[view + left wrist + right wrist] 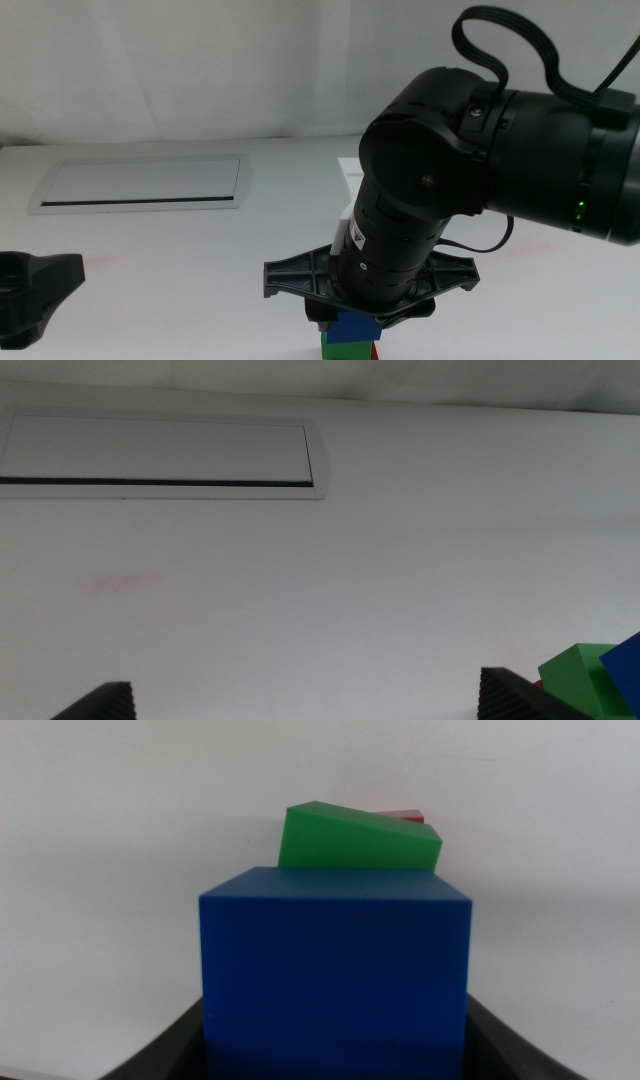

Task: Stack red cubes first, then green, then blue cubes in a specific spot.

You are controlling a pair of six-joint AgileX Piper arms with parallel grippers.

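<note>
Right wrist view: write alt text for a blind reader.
A blue cube fills the foreground, held between the right gripper jaws. Behind it sits a green cube, with a sliver of a red cube showing past that, all on a white table.

**Stack hemmed in from above, open table to its left**

The right arm (470,160) hangs straight over the stack, its gripper (352,325) around the blue cube (357,327), which is held just above the green cube (345,350), so nothing passes down from above. Left of the stack, bare white tabletop (180,270) runs to the waiting left gripper (30,290). Behind that stretch lies 1 grey-framed panel (140,183), well apart from the stack.
</note>
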